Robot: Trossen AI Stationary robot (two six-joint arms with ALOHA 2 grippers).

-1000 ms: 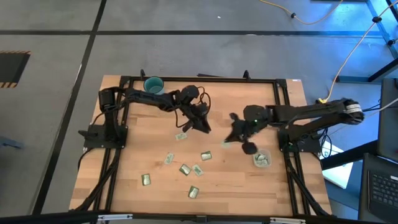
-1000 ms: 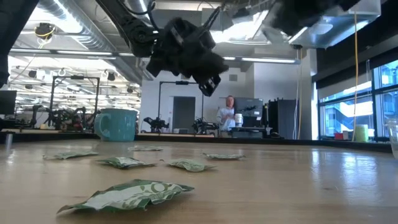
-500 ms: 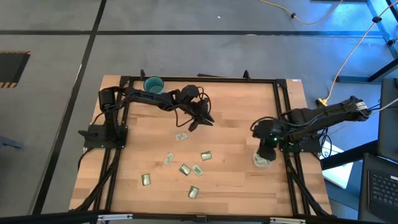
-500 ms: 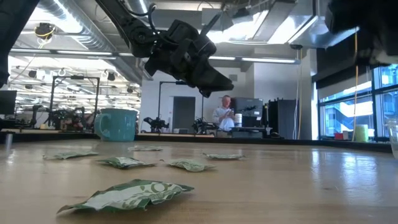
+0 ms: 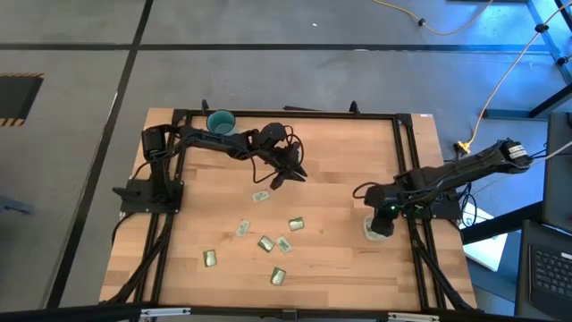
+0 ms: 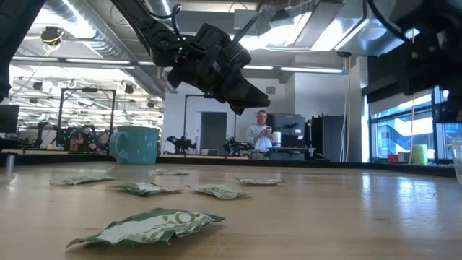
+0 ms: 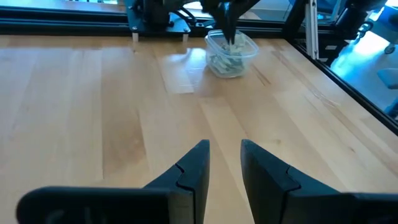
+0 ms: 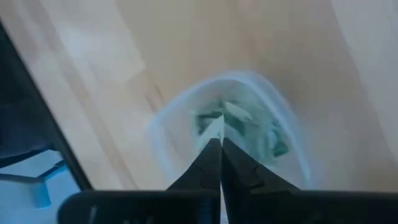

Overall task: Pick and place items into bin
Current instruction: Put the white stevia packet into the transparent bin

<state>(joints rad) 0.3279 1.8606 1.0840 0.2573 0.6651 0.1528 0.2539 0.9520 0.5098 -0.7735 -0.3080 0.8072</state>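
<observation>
The clear bin [image 5: 376, 232] stands near the table's right edge and holds several packets, as the left wrist view of the bin [image 7: 231, 53] also shows. Several gold and pale green foil packets [image 5: 265, 242] lie flat on the wood, the nearest packet [image 6: 148, 225] close to the low camera. My right gripper [image 5: 382, 221] hangs over the bin's mouth, pointing down, shut on a pale packet. My left gripper [image 5: 279, 180] hovers open above the table's middle, over bare wood, and holds nothing; its fingers [image 7: 225, 163] stand slightly apart. My right gripper pinches a pale packet [image 8: 215, 126] between its two fingertips, from above, pointing down into the bin [image 8: 249, 134]. Only a small edge of the packet shows past the tips. The packet is lifted clear, over the packets inside the bin.
A teal mug [image 5: 220, 122] stands at the far left of the table, also plain in the low view [image 6: 136, 144]. Black frame rails [image 5: 286, 114] run along the table's edges. Bare wood lies between the packets and the bin. A person stands far behind the table [image 6: 261, 136].
My right gripper has swung from the table's middle toward the right edge, come over the bin and dropped toward its mouth. My left gripper has turned in place above the table's middle, its fingers now pointing more level. The packets on the table have stayed put.
</observation>
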